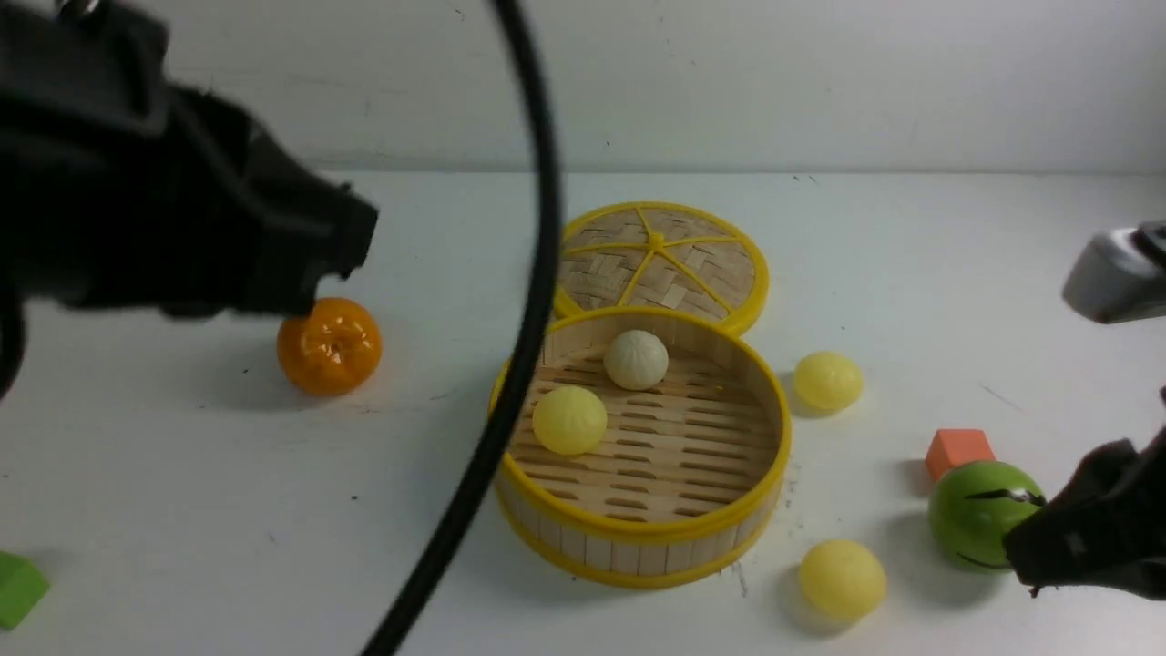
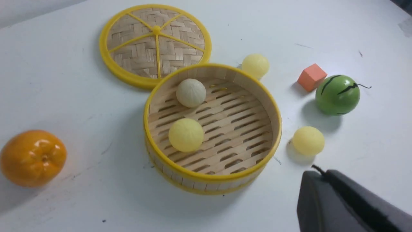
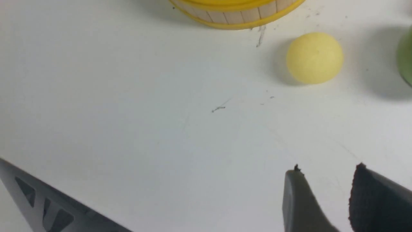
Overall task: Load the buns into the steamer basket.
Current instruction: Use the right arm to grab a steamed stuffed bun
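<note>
Buns check: two of the four are already inside the steamer basket (image 1: 642, 536), which sits dead centre in the front view. The white bun (image 1: 636, 359) is up against the far wall. The first yellow bun (image 1: 569, 419) sits on the slatted floor toward the left, a little apart from the white one. The other two are out on the table (image 1: 228, 510). The second yellow bun (image 1: 827, 380) is just right of the basket, close to the rim. The third yellow bun (image 1: 842, 579) is at the lower right, between the basket and the green ball (image 1: 979, 512).

The left gripper (image 2: 318, 180) is clenched tight on nothing, with its fingers pressed together and no contact with any bun. In the front view it's the big black blur at the upper left, over the orange (image 1: 329, 346). The right gripper (image 3: 328, 180) has its jaws apart with a clear gap and only bare table showing between them, so it's holding nothing. In the front view it sits at the lower right edge, overlapping the green ball. The woven lid (image 1: 662, 260) lies flat behind the basket, and its edge meets the basket's back rim.
</note>
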Motion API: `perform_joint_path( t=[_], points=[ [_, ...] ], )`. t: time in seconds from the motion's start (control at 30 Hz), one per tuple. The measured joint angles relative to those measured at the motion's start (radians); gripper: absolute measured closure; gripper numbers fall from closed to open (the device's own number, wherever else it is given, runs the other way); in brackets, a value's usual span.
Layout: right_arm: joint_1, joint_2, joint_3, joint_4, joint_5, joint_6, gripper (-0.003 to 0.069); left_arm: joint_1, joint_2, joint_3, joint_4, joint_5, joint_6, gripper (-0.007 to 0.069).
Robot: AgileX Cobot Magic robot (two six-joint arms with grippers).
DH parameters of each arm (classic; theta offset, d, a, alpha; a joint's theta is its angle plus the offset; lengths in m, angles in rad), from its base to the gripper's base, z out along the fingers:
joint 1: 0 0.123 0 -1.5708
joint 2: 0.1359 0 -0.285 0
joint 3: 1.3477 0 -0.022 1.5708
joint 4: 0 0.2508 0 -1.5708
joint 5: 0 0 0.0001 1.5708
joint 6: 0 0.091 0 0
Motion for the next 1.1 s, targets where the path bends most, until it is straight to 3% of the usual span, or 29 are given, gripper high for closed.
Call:
perform_joint_path(
  t=[0.17, 0.33, 0.63, 1.1],
  points=[
    [0.068, 0.153, -0.002, -0.053, -0.017, 0.000, 0.0420, 0.000, -0.281, 0.383, -0.078, -0.210, 0.003, 0.0638],
    [0.078, 0.296, -0.003, -0.094, -0.126, 0.000, 0.0420, 0.000, -0.472, 0.597, -0.135, -0.331, 0.004, 0.0638],
    [0.002, 0.529, -0.011, -0.093, -0.296, 0.002, 0.0420, 0.000, -0.530, 0.647, -0.148, -0.338, 0.059, 0.0638],
    [-0.008, 0.653, -0.140, -0.073, -0.320, 0.003, 0.0370, 0.000, -0.530, 0.647, -0.168, -0.335, 0.090, 0.0638]
  ],
)
